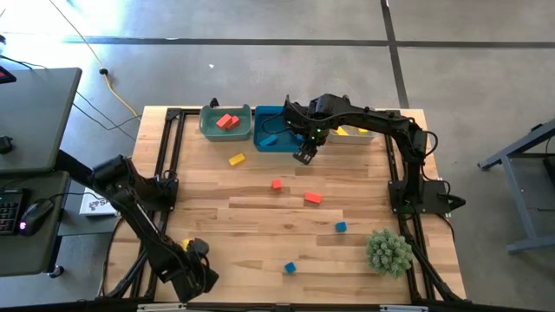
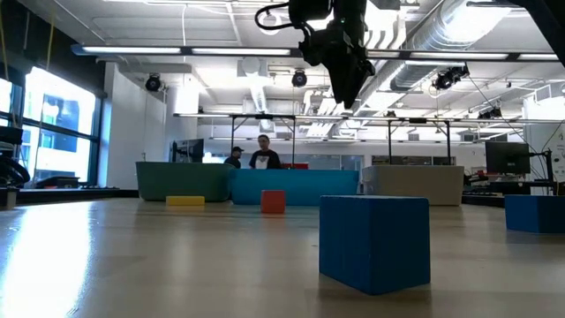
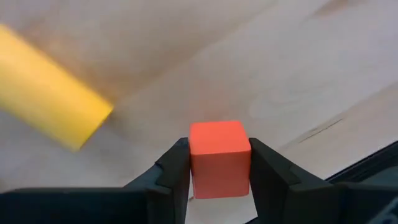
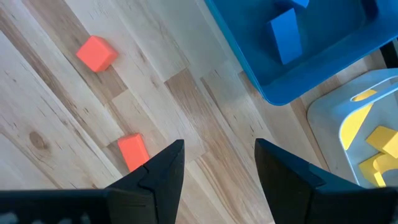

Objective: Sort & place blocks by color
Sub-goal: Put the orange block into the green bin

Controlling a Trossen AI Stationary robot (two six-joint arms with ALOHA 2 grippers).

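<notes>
Gripping a small red cube block between its two dark fingers, the left gripper is sitting at the near left corner of the wooden bench, beside a yellow bar block. The right gripper is hanging with its fingers partly apart and holding nothing, just in front of the blue plastic bin. Two red blocks and two blue cubes are lying loose on the bench.
</notes>
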